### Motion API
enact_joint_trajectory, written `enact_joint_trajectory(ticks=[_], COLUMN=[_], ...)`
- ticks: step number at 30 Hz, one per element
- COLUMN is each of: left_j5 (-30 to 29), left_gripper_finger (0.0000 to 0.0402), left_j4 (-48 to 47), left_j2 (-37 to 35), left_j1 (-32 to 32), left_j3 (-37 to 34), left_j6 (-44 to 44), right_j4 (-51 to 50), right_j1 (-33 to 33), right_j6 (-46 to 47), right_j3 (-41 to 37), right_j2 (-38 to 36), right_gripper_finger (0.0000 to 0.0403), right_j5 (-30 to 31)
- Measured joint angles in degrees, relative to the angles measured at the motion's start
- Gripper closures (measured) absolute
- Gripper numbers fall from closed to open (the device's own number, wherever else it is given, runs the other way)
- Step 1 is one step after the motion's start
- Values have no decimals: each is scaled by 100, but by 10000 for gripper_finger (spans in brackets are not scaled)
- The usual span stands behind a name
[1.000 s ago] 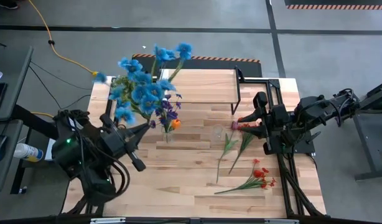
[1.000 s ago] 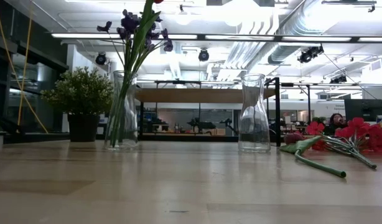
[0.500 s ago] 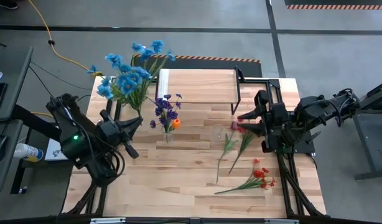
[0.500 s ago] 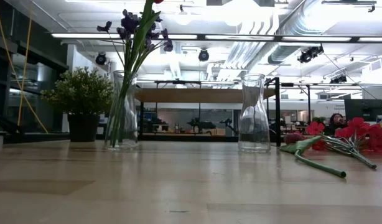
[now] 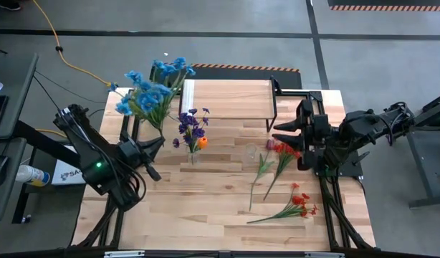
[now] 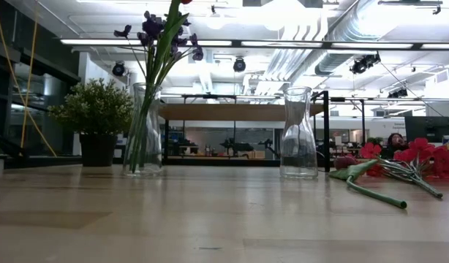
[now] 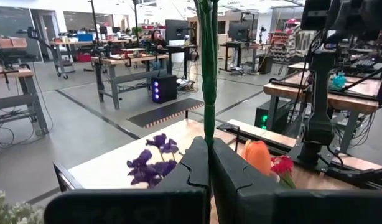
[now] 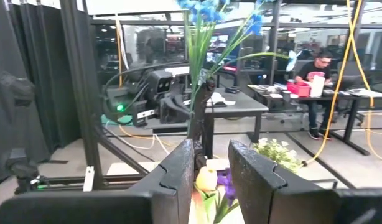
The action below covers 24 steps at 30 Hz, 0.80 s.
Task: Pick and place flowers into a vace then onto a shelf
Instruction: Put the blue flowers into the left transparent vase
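Clear glossy glass vases (image 6: 298, 133) stand on the matt wood-plank table (image 5: 206, 201) before the light-wood, black-metal-legged shelf (image 5: 227, 98).

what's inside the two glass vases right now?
The left vase holds purple flowers and an orange bloom; its stems show through the glass. The right vase looks empty, nothing hidden.

Bright, even overhead light; ceiling strips (image 6: 232, 44) glare in the low view; shadows soft; wrist-view foregrounds blurred.
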Motion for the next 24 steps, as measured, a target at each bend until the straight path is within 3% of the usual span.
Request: enact_joint_trajectory(ticks=[13,24], left_j5=[1,-3], left_gripper_finger=[369,369], left_j4=[303,2072], left_j2=[2,24], left_j1=[58,609], left_j3=[-1251,-1945], left_j6=[-1667,-1134], right_j4=[-2,-20], right_j1=[1,0], right_j6=[0,0], right_j3=[0,0], right_j2=[0,0], right_gripper_finger=[308,308], right_j5=[195,281])
